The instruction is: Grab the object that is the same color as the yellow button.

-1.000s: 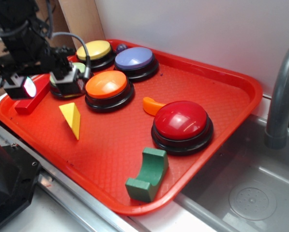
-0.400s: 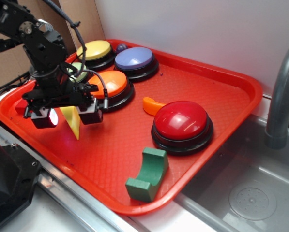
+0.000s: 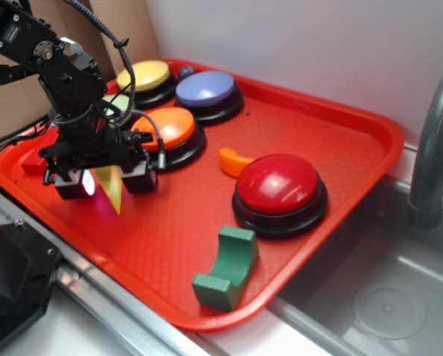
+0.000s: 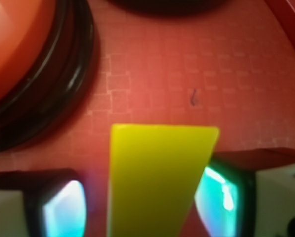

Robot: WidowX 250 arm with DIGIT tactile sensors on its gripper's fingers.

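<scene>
The object, a yellow wedge [image 3: 110, 191], lies on the red tray [image 3: 355, 185] near its left front. My gripper [image 3: 106, 182] has come down over it, one finger on each side. In the wrist view the wedge [image 4: 157, 182] fills the space between the two glowing pads [image 4: 63, 212]. A strip of tray shows between it and the left pad, and the right pad sits close to its edge. The gripper [image 4: 145, 210] is open. The yellow button [image 3: 144, 75] stands at the tray's back left, behind the arm.
An orange button [image 3: 171, 127] stands right behind the gripper, with a light-green button [image 3: 119, 102] mostly hidden by the arm. Also on the tray: a purple button [image 3: 205, 87], red button [image 3: 279, 185], orange curved piece [image 3: 234, 159], green block [image 3: 227, 268], red bar [image 3: 34, 159]. A sink [image 3: 384, 297] lies to the right.
The gripper moved from above the red bar at the back left forward and right to the yellow wedge. It now straddles the wedge, slightly lower than 0.4 s ago.
</scene>
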